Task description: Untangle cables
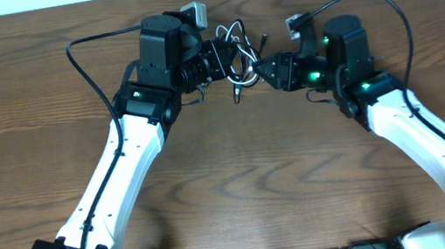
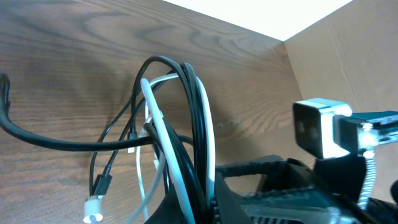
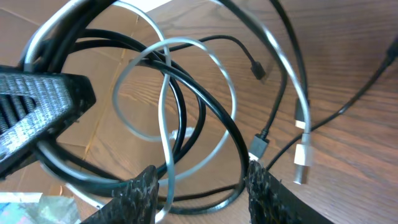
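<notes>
The cables [image 1: 237, 43] are a small tangle of thin black and white loops held up between my two grippers at the back middle of the table. My left gripper [image 1: 223, 54] is shut on a bundle of black and white strands; in the left wrist view the cables [image 2: 186, 112] rise in a loop from its jaws [image 2: 205, 202], and a black and a white plug [image 2: 96, 196] hang at the left. My right gripper [image 1: 267, 70] is open; in the right wrist view its fingers [image 3: 202, 180] straddle the lower loops of the cables [image 3: 186, 106], and loose plugs [image 3: 301, 158] hang at the right.
The thick black arm cords [image 1: 86, 70] arc beside each arm. A cardboard wall [image 2: 339, 56] stands at the side of the table. The right arm's wrist camera [image 2: 320, 127] is close to the left gripper. A wood table [image 1: 240, 184] spreads in front.
</notes>
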### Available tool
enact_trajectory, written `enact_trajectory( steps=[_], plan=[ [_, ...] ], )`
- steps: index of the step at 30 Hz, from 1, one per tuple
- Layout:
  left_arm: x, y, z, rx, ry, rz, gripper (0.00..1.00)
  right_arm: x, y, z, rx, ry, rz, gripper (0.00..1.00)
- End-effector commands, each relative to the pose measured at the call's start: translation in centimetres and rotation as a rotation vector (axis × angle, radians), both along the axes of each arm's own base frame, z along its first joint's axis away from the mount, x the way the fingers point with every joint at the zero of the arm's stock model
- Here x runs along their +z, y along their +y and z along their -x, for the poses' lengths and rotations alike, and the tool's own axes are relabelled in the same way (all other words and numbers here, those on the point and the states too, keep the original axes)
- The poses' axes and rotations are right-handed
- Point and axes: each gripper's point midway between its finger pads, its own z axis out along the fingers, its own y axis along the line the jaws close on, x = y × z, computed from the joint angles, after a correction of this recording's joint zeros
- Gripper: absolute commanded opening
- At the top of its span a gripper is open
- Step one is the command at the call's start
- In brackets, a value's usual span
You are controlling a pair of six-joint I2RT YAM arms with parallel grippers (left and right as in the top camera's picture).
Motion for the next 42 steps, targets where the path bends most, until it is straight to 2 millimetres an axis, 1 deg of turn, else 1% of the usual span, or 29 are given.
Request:
enact_trajectory(
  steps=[1, 4, 6, 11, 14, 17, 20, 22, 25, 30, 32, 33, 34, 36, 42],
  plan=[
    [0.0, -0.4, 0.0, -0.01, -0.007, -0.013, 0.08, 0.3, 1.3, -0.1, 0.009, -0.012, -0.015, 0.42],
    [-0.3, -0.8, 0.3, -0.02, 0.002, -0.016, 0.07, 0.4, 1.7, -0.1, 0.008, -0.022, -0.01, 0.42],
    [-0.3, -0.9, 0.4, -0.022, 0.002, -0.016, 0.07, -0.3, 1.4, -0.4, -0.025, -0.011, 0.018, 0.41],
    [0.0, -1.0, 0.2, -0.013, 0.003, -0.001, 0.07, -3.5, 0.4, -0.8, -0.084, 0.064, 0.091, 0.37],
    [0.0, -1.0, 0.2, -0.009, 0.006, 0.004, 0.07, -4.9, 0.3, -0.9, -0.089, 0.091, 0.117, 0.34],
    [0.1, -1.0, 0.1, -0.01, 0.001, 0.006, 0.07, -7.0, -0.8, -1.3, -0.146, 0.131, 0.18, 0.33],
    [0.3, -1.0, 0.0, -0.01, -0.005, 0.008, 0.07, -9.1, -2.8, -1.4, -0.228, 0.177, 0.276, 0.31],
    [0.5, -1.0, 0.0, -0.01, -0.013, 0.012, 0.07, -10.0, -4.3, -1.4, -0.272, 0.192, 0.339, 0.31],
    [1.0, -1.0, -0.3, -0.008, -0.036, 0.021, 0.07, -10.9, -6.3, -1.4, -0.331, 0.211, 0.412, 0.31],
    [2.5, -0.6, -0.8, 0.005, -0.089, 0.041, 0.07, -12.4, -10.7, -1.0, -0.42, 0.265, 0.536, 0.31],
    [3.2, 0.2, -1.1, 0.023, -0.105, 0.046, 0.07, -13.1, -13.1, -0.7, -0.462, 0.299, 0.59, 0.31],
    [3.4, 0.6, -1.2, 0.031, -0.11, 0.047, 0.07, -13.3, -14.0, -0.6, -0.468, 0.311, 0.61, 0.31],
    [3.8, 1.3, -1.4, 0.049, -0.118, 0.051, 0.08, -13.7, -15.8, -0.2, -0.483, 0.334, 0.643, 0.31],
    [4.4, 2.1, -1.6, 0.064, -0.128, 0.056, 0.07, -14.1, -18.0, 0.3, -0.502, 0.368, 0.679, 0.32],
    [5.4, 4.0, -2.0, 0.106, -0.151, 0.06, 0.07, -14.7, -23.1, 1.3, -0.562, 0.444, 0.712, 0.33]
  ],
)
